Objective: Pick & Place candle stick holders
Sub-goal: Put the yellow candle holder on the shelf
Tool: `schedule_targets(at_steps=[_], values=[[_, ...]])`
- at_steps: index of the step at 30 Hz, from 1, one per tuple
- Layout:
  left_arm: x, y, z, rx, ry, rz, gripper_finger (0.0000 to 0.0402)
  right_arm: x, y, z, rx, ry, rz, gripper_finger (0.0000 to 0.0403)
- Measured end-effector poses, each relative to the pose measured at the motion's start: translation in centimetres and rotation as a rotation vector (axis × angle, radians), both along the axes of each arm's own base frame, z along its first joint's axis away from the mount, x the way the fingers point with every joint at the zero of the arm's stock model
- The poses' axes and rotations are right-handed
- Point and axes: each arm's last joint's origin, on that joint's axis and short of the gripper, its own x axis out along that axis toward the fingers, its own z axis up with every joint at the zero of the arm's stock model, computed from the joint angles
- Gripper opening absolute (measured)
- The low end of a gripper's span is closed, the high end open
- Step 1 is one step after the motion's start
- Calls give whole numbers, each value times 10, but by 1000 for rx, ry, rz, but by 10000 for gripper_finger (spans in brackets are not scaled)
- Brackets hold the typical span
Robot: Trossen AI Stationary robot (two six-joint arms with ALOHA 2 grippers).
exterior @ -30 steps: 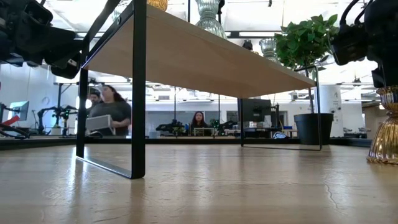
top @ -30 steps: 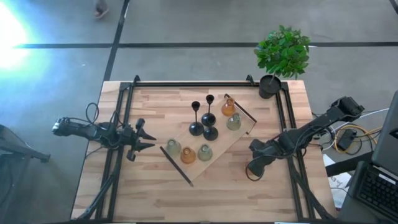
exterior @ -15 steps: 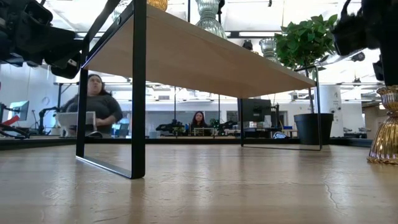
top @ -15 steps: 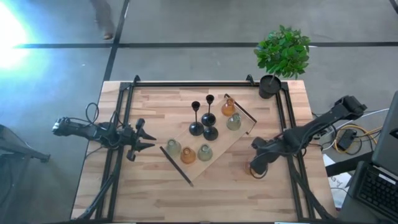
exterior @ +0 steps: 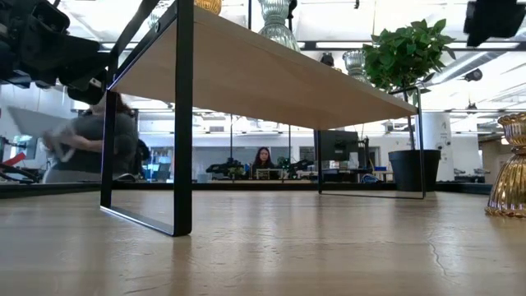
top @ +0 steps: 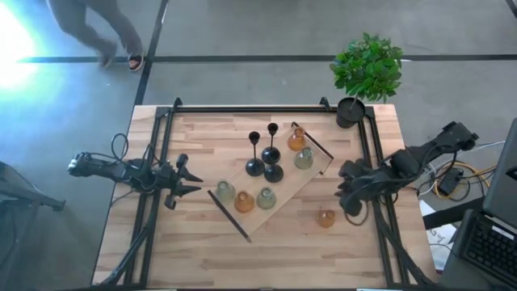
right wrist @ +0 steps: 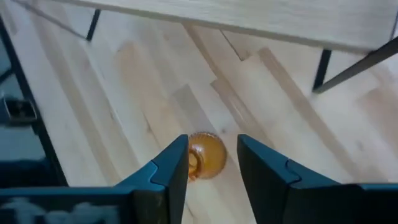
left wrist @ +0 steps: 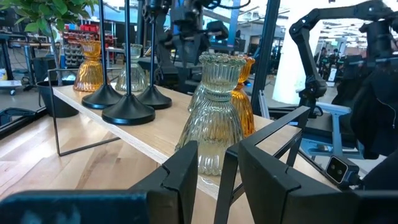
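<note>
An amber glass holder [top: 325, 217] stands upright on its base on the table, right of a wooden riser [top: 284, 191]; it also shows in the low view [exterior: 509, 173]. On the riser stand three black holders [top: 272, 153], two glass ones at its far end [top: 304, 158] and three at its near end [top: 244, 202]. My right gripper [top: 348, 204] is open and empty, raised above the amber holder [right wrist: 208, 155] and a little to its right. My left gripper [top: 196, 181] is open and empty at the table's left, pointing at the riser's pale green holder [left wrist: 214, 118].
A potted green plant [top: 367, 69] stands at the table's far right corner. Black frame rails [top: 155, 162] run along the table's sides. A person walks on the floor beyond the far left corner [top: 97, 32]. Bare wood lies along the near edge [top: 266, 263].
My right gripper has risen and drawn back toward the table's right edge, away from the amber holder. The holder stays standing on the table where the gripper was. A person has walked through the background.
</note>
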Motion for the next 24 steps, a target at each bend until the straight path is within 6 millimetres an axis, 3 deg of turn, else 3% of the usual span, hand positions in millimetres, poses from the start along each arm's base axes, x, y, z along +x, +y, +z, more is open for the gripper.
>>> schedule_targets(at_steps=[5,9,16,24], values=[[0,0,0,0,0,0,120,-21,17,4,-81,36,122,116],[0,0,0,0,0,0,120,-46,40,-8,-73,13,170,109],[0,0,0,0,0,0,120,-90,66,-59,-192,-126,166,110],[0,0,0,0,0,0,120,-101,72,-129,-256,-127,145,121]])
